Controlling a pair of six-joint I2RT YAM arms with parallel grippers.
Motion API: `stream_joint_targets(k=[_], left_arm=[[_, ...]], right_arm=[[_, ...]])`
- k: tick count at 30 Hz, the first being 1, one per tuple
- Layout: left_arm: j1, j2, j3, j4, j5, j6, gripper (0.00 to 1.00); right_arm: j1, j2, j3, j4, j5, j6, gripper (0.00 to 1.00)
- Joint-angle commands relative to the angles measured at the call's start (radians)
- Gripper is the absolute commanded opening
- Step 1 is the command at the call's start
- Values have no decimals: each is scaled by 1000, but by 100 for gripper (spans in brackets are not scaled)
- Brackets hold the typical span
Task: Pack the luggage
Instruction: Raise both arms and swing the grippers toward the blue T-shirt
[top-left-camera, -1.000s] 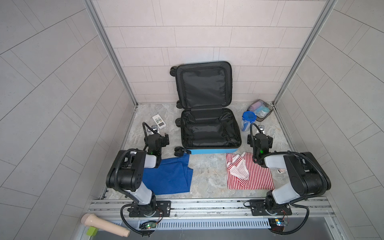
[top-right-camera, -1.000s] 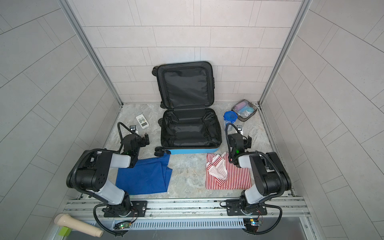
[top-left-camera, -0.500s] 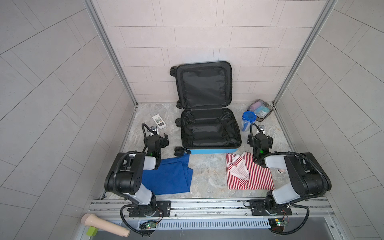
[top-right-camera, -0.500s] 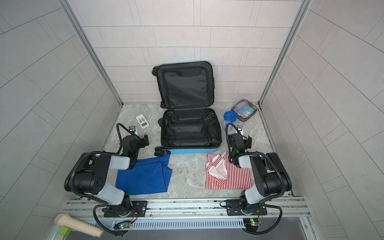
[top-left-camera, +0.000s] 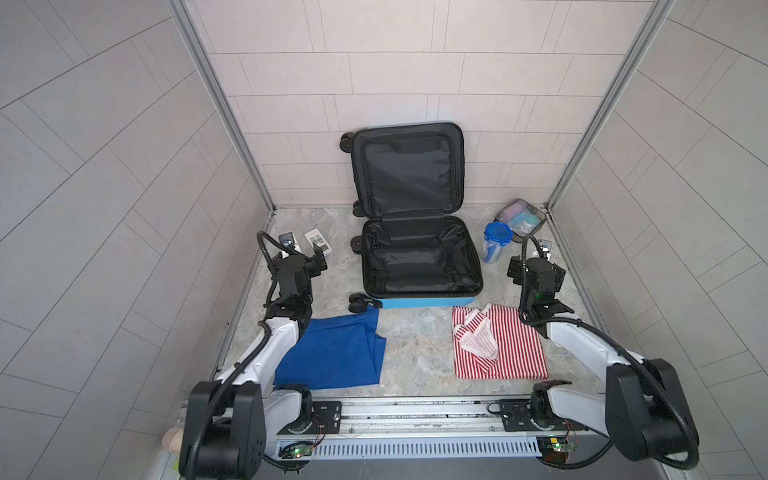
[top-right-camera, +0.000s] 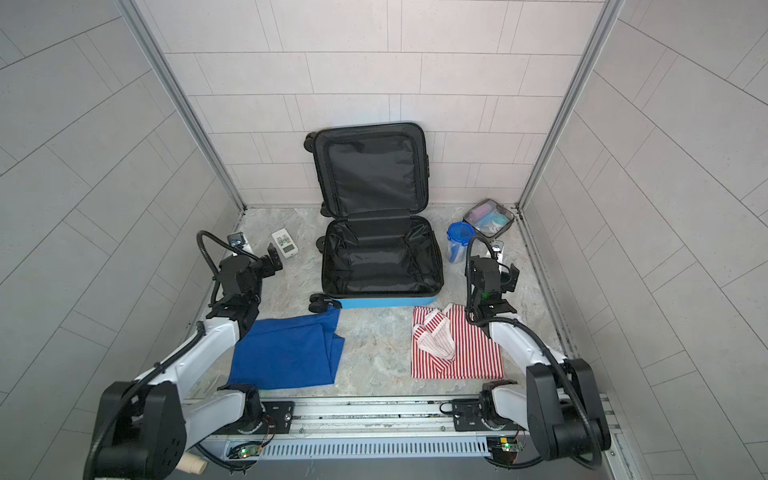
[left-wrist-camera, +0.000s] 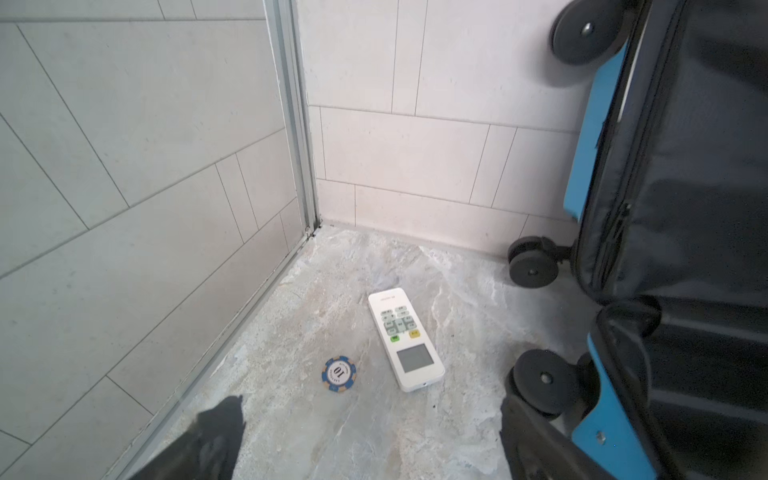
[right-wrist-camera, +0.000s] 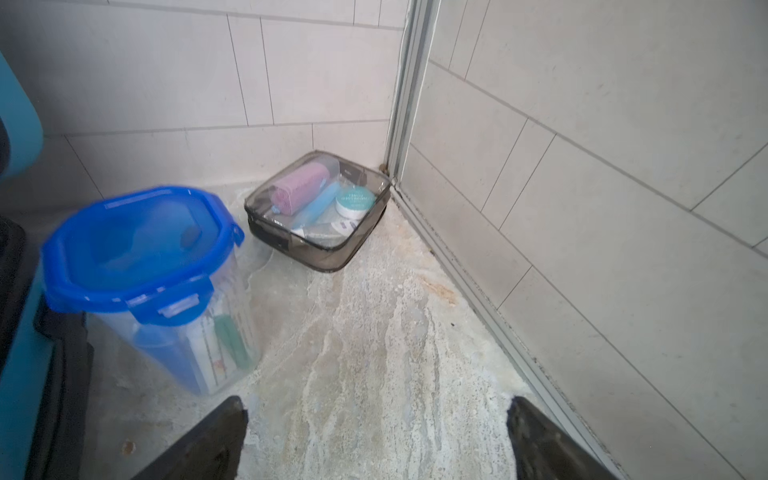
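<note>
Both arms have swung slightly outward from the luggage (top-left-camera: 428, 302), which lies open and empty mid-worktop with its lid propped up. The left tool (left-wrist-camera: 372, 405), spread wide and holding nothing, now faces the remote (left-wrist-camera: 405, 338) on the luggage's wheel side. The right tool (right-wrist-camera: 374, 403), equally wide and empty, faces the blue-lidded container (right-wrist-camera: 141, 266) on the opposite side. Packing looks barely begun, and each arm seems to be choosing a first item.

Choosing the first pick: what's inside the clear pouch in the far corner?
Through the top of the clear pouch: a pink roll, a light-blue tube, a round white-and-teal jar and a small white item. Anything beneath them is covered.
</note>
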Motion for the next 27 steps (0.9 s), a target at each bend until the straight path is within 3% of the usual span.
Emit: stream_joint_targets(k=[1,5,7,8,10,13,15,18,21,23,27], left_arm=[[5,-79,132,-344,-28,-151,100],[8,-135,258,-651,-117,-343,100],[19,-152,296,-746,-52,-385,100],[23,-156,309,-786,8,-387,100],[27,-155,335,-866,123,-397,99],[25,-156,323,-966,274,-439,88],[24,-160,277,-997,362,-486,81],[13,-167,182,-1044,473,-553,73],[-71,-189,99,-1085,460,-623,69],[-185,-226,42,-1083,398,-689,69],[-375,-257,-39,-1061,317,-814,69]], right_arm=[[-4,-69,121,-325,24,115,100],[-28,-107,271,-655,30,252,99],[-65,-117,324,-780,-19,350,100],[-100,-124,343,-815,-134,370,99],[-146,-127,355,-824,-373,394,87],[-132,-104,363,-845,-667,411,73],[-61,-93,357,-882,-690,450,75],[148,-108,312,-865,-629,521,84],[375,-137,263,-792,-555,603,89],[517,-135,239,-741,-509,652,89],[709,-72,219,-655,-465,713,89]])
